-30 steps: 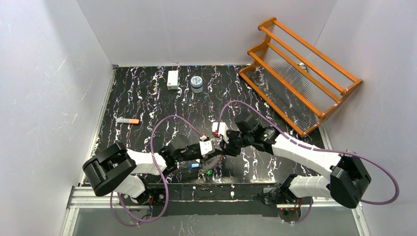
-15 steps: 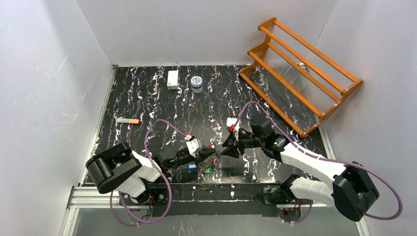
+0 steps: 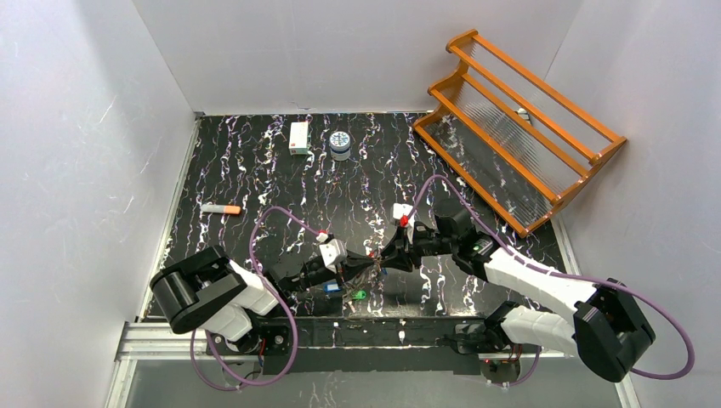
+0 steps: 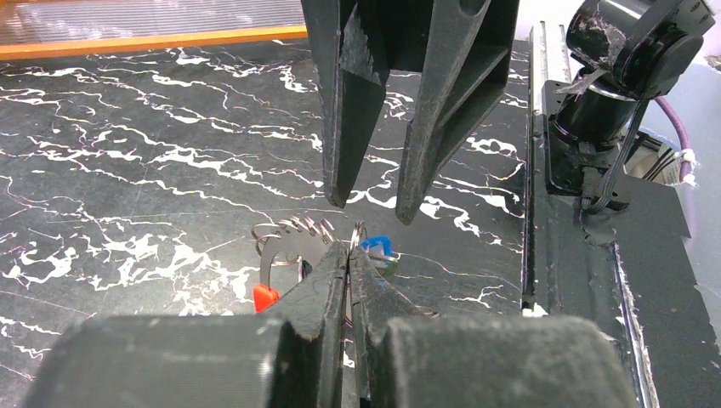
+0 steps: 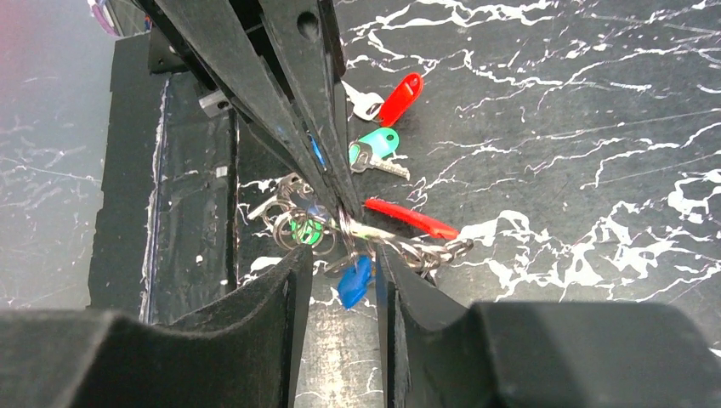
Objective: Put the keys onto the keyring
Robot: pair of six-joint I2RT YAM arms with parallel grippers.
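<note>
Left gripper (image 4: 350, 255) is clamped on the keyring (image 5: 293, 217), at the 6 o'clock edge of the table (image 3: 255, 170). The right gripper (image 4: 371, 208) is held parted at its 3 o'clock, grasping nothing. A red-capped key (image 5: 400, 98) and teal-capped key (image 5: 378, 143) are seen loose at 1 o'clock in the right wrist view.

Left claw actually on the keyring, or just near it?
Touching. Left wrist view: the left claw is shut on a thin silver edge of the keyring, with no gap at the tips. The right wrist view shows the same pinch.
</note>
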